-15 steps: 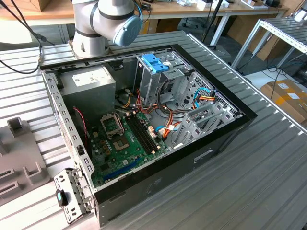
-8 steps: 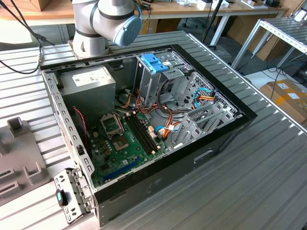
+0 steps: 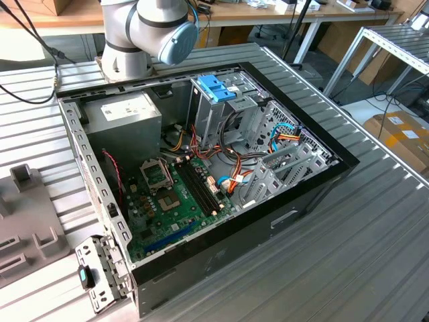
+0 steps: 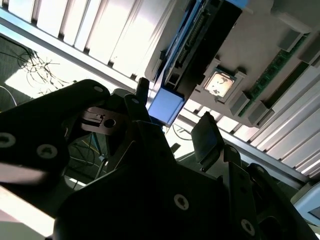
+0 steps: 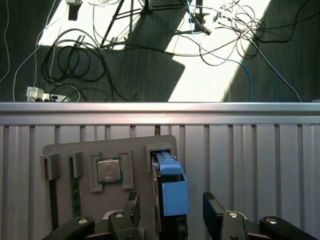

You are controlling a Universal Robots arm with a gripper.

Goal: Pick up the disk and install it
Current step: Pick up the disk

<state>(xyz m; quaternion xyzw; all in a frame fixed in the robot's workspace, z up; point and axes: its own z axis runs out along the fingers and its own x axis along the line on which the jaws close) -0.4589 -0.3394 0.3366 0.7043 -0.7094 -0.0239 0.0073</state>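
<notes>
Tool (image 5: 172, 210) part open, fingers flanking the disk (image 5: 169, 182) without touching it. Disk stands on edge in a slot of the grey holder tray (image 5: 65, 150) on the desk (image 5: 260, 160).

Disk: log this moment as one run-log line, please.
disk: on edge in grey holder slot | tool: open, straddling disk, no contact seen | install: not yet done

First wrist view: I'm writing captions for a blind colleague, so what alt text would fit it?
The open gripper straddles the disk with a gap on each side; the disk stands on edge in a slot of a grey tray on a ribbed table. The tray also holds a processor chip; cables lie on the floor beyond.
</notes>
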